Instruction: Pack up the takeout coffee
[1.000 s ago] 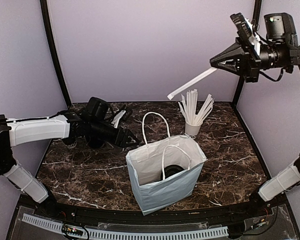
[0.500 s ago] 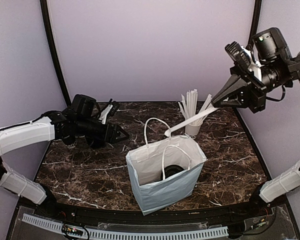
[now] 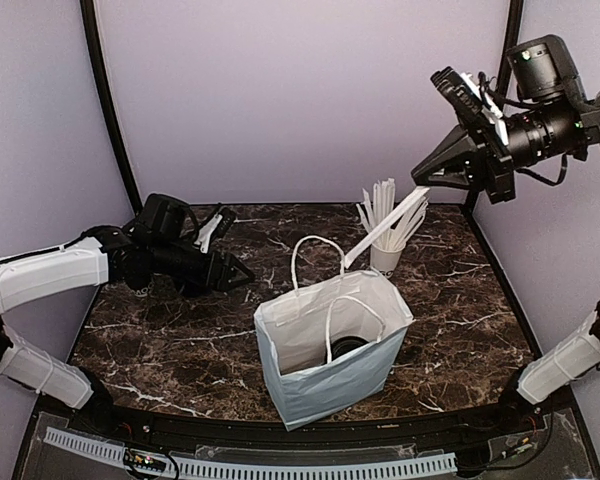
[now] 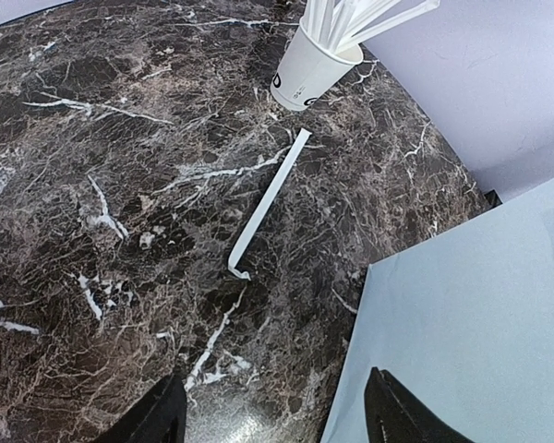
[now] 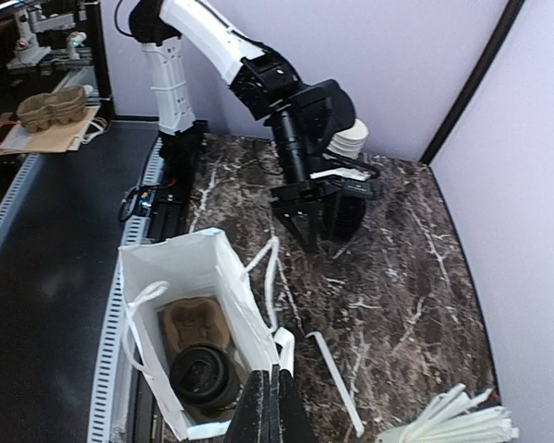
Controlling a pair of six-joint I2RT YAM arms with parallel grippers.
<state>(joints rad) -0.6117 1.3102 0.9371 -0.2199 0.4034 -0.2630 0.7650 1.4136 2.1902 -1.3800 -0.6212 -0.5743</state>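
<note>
Overhead, the right hand (image 3: pixel 417 180) pinches a white stick (image 3: pixel 385 228), while the left hand (image 4: pixel 277 420) gapes wide, empty.

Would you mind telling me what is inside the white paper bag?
Inside the white paper bag sits the takeout coffee, black lid up, with a brown cardboard carrier. The cup's sides and the bag's floor are hidden.

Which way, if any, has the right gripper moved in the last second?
Yes. The right gripper sits lower than a second ago, nearer the cup of sticks, after dipping further and lifting slightly. It holds a white stick.
</note>
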